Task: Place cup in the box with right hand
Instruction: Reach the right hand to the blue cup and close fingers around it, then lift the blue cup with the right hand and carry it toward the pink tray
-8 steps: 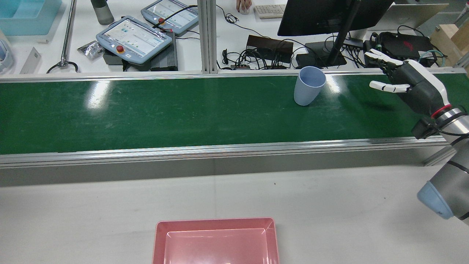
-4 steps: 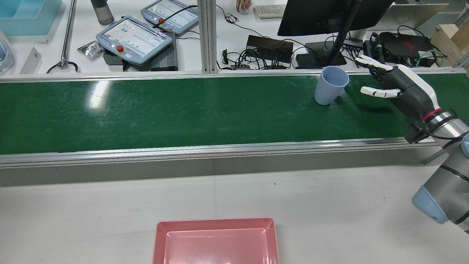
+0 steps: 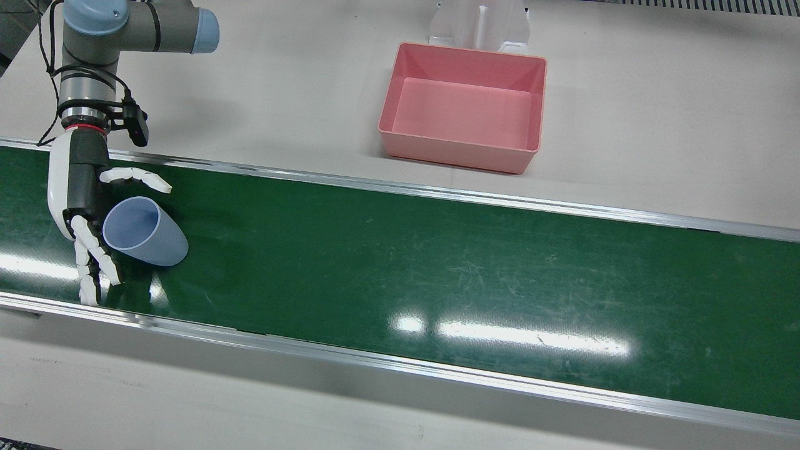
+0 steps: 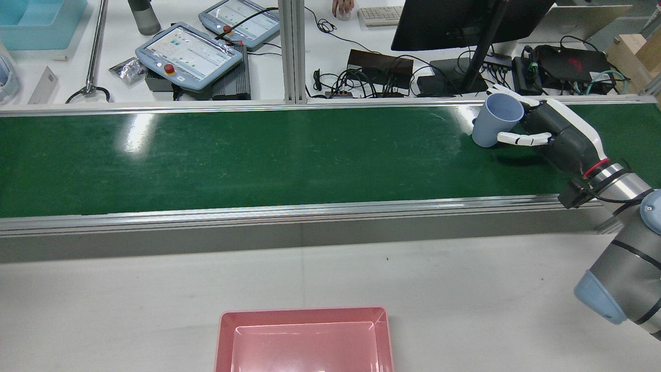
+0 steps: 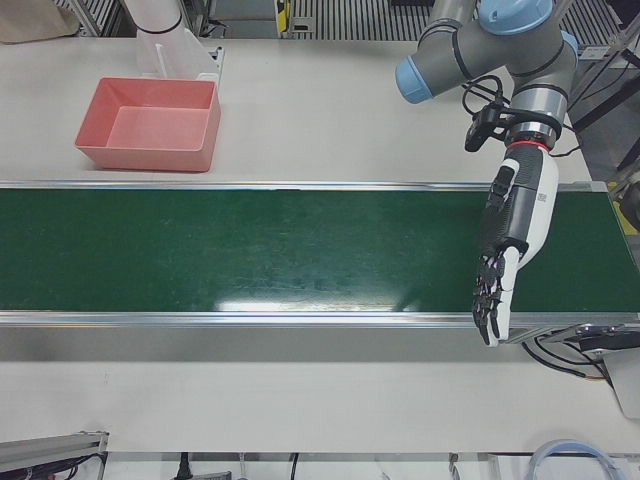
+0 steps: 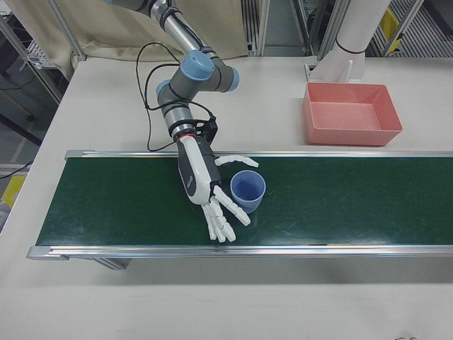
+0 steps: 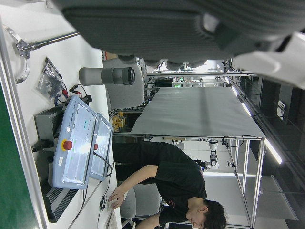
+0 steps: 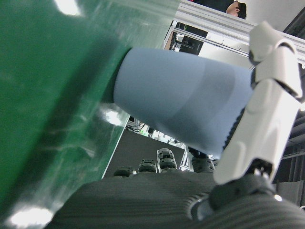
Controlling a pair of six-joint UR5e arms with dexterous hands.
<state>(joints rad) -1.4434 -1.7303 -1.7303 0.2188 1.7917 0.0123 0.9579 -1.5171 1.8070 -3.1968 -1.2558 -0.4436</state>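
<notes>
A light blue cup (image 3: 145, 232) stands mouth up on the green belt (image 3: 437, 262), also in the rear view (image 4: 497, 120) and right-front view (image 6: 248, 190). My right hand (image 3: 80, 194) is open around it: the thumb lies on one side and the fingers (image 3: 94, 265) reach past the other, with the cup against the palm. The right hand view shows the cup's wall (image 8: 181, 100) close to the thumb. The pink box (image 3: 459, 153) sits empty on the white table beyond the belt. My left hand (image 5: 512, 235) is open and empty over the belt's other end.
Aluminium rails (image 3: 437, 190) edge the belt on both sides. Beyond the belt in the rear view are teach pendants (image 4: 188, 54), cables and a monitor stand (image 4: 475, 57). A white pedestal (image 3: 478, 22) stands behind the box.
The cup has travelled right along the belt into my right hand. The hand has come left and lower, and its thumb and fingers now flank the cup.
</notes>
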